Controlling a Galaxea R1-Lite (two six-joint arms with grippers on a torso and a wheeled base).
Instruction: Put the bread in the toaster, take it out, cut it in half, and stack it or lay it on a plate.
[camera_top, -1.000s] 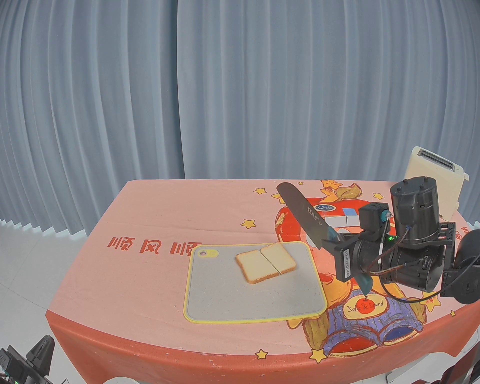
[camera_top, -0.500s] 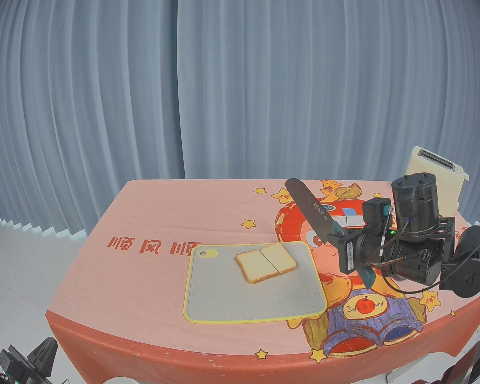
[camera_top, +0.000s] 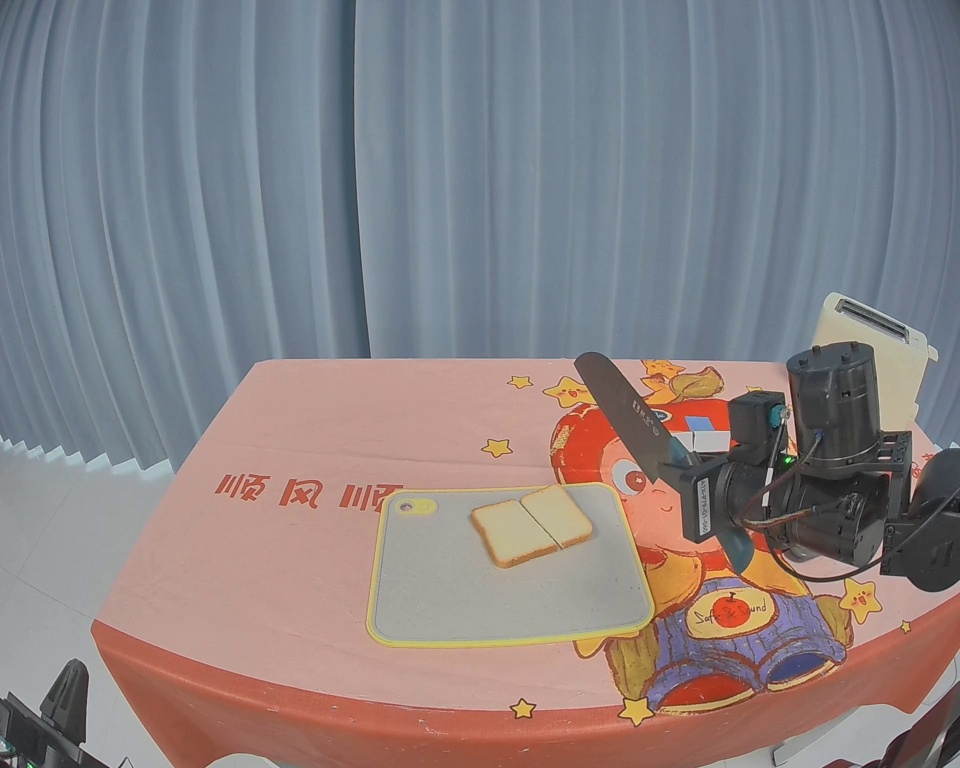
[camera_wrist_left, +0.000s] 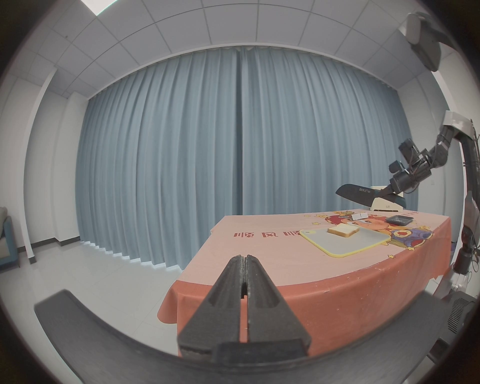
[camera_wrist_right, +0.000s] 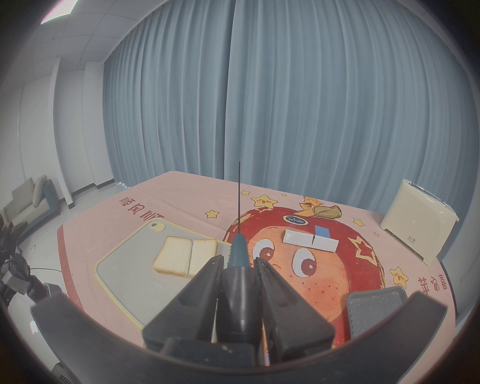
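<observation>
Now the right hand (camera_top: 690, 478) pinches a dark knife (camera_top: 622, 412) above the pink printed tabletop (camera_top: 300, 570), beside the grey cutting board (camera_top: 450, 590) where the bread (camera_top: 532, 523) lies in two touching halves. The left hand (camera_wrist_left: 245, 272) is pressed together, low off the near corner. A toaster (camera_top: 885, 350) stands far right, with a blue-grey curtain (camera_top: 400, 180) behind.

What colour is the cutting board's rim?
Yellow, around a grey board; clearest in the head view.
</observation>
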